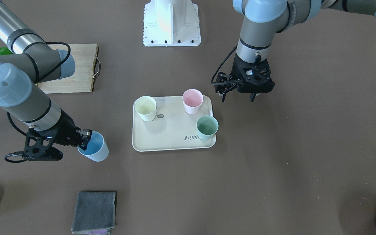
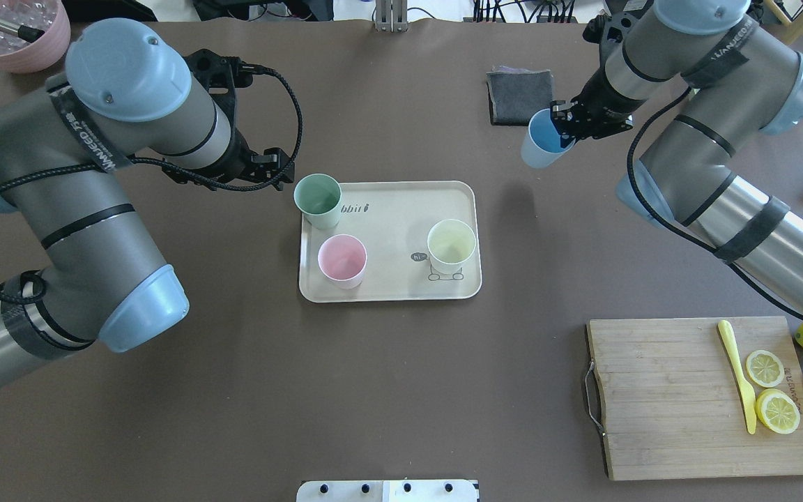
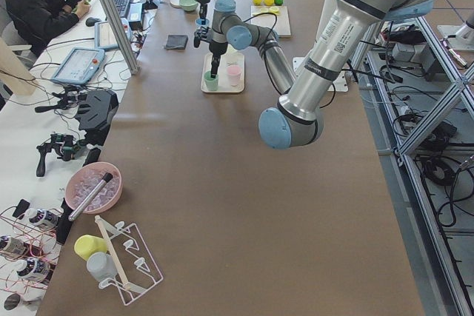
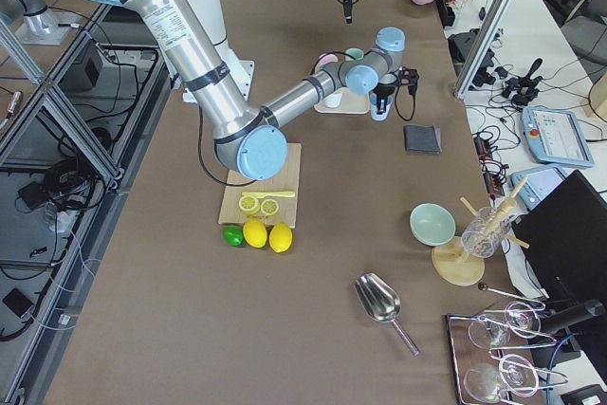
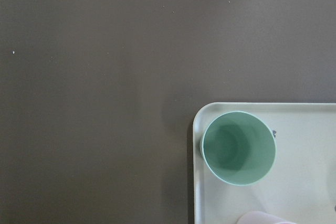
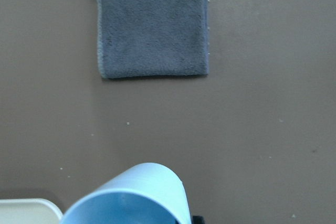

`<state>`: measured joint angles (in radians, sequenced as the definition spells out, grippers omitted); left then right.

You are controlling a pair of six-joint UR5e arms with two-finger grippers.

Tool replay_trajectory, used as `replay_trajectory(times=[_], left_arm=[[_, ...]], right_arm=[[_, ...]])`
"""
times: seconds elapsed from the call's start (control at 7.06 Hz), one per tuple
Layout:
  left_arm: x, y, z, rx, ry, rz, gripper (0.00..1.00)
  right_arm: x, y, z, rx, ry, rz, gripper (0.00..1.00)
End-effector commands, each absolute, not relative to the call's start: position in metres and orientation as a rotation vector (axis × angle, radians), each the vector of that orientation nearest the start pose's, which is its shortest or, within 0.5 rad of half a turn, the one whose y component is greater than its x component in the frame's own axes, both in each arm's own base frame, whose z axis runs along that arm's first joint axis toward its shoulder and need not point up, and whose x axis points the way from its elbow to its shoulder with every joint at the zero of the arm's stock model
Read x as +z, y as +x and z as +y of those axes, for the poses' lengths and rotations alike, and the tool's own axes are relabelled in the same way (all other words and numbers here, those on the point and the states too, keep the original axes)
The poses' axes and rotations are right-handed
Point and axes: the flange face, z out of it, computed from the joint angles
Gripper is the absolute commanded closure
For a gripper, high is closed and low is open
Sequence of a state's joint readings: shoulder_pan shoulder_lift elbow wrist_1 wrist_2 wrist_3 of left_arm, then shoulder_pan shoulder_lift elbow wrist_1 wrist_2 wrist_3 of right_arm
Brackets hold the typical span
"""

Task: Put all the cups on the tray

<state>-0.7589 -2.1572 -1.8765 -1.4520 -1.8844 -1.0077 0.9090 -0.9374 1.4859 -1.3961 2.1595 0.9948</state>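
**Three cups on the tray, the blue one in the right gripper's hold**

Nearest the robot, on its right, we see a wooden cutting board [image 2: 659, 404] carrying a yellow knife [image 2: 737, 380] and two lemon slices [image 2: 772, 390]. Farther out lies the tray [image 2: 394, 230], its long axis running left to right across the table [image 2: 387, 390]. Its script reads upright from the robot's side and upside down in the front-facing view. A pink cup [image 2: 342, 260] and a yellow cup [image 2: 452, 245] stand mouth up toward its near side, and a green cup [image 2: 318, 200] stands in its far left corner.

The left gripper [image 1: 238, 97] hangs just beside that corner, off the tray and apart from the green cup. The front-facing view shows its fingers [image 1: 223, 96], spread with nothing between them. Its wrist camera looks straight down into the green cup, with a sliver of the pink rim at the bottom edge.

Farther still, beyond the tray's far right corner, the right gripper [image 1: 85, 135] pinches the rim of the blue cup [image 1: 95, 148], one finger inside and one outside. This cup is off the tray, mouth up and close to upright. We cannot tell whether it touches the table. Beyond it lies a folded grey cloth [image 6: 153, 24]. The right wrist view puts the tray's corner at its lower left, beside the cup.
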Motion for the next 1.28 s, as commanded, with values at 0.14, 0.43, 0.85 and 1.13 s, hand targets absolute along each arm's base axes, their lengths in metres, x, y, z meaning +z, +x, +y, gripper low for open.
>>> replay_trajectory(times=[0.14, 0.43, 0.85, 1.13], left_arm=[[0.226, 0.352, -0.515, -0.049, 0.25, 0.768, 0.03], [0.243, 0.336, -0.522, -0.058, 0.246, 0.744, 0.03], [0.245, 0.327, -0.527, -0.073, 0.251, 0.742, 0.03], [0.246, 0.326, -0.528, -0.06, 0.256, 0.737, 0.03]], right_arm=[[0.241, -0.467, -0.576, 0.116, 0.054, -0.883, 1.0], [0.25, -0.494, -0.565, 0.108, 0.05, -0.854, 1.0], [0.257, -0.499, -0.566, 0.116, 0.039, -0.843, 1.0], [0.251, -0.507, -0.56, 0.111, 0.033, -0.85, 1.0]])
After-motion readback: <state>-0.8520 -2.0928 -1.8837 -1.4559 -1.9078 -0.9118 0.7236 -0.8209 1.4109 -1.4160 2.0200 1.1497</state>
